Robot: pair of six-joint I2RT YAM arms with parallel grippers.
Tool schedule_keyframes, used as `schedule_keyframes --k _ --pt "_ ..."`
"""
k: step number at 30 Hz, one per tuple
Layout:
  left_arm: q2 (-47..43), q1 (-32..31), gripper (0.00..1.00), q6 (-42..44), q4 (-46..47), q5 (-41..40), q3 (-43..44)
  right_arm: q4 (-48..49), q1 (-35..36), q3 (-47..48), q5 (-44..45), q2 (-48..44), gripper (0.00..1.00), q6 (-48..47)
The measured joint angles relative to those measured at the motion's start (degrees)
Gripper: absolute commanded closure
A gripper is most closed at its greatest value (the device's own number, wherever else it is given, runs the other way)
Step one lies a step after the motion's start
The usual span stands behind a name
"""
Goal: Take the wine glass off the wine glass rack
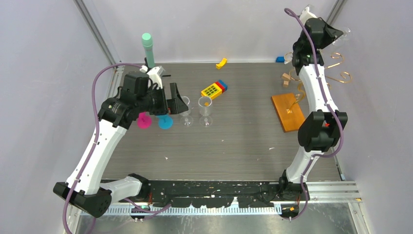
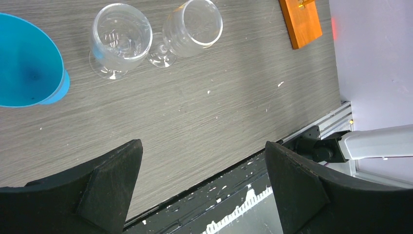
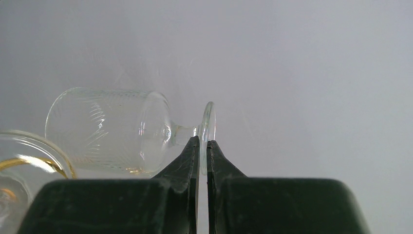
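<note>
Presently, as observed:

- My right fingers [image 3: 202, 146] are pinched onto the thin foot disc of the wine glass [image 3: 107, 129], with only a sliver of gap between the tips.
- The glass lies on its side. Its stem runs left from my right fingertips and its bowl sits further left.
- A gold curl of the wine glass rack [image 3: 29, 163] shows beyond the bowl's mouth, low and left of my right fingers. I cannot tell whether it touches the glass.
- The rack's wooden base [image 1: 288, 111] stands on the desk [image 2: 195, 112], well below my right fingers.
- My left fingers [image 2: 203, 156] are spread wide apart and hold nothing, above the desk.
- Ahead of my left fingers stand two clear glasses [image 2: 119, 39], with a blue cup [image 2: 27, 61] to their left.
</note>
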Motion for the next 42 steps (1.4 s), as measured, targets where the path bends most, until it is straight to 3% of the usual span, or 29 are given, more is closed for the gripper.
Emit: schedule_keyframes --k 22,42 --pt "-0.04 0.0 0.0 -0.55 1.9 1.95 -1.84 -10.27 4.9 -0.7 -3.61 -17.05 1.0 7.93" --pt "-1.25 0.0 0.0 -2.49 6.86 6.08 -2.91 -16.74 30.69 -10.71 -3.87 -34.53 1.0 11.28"
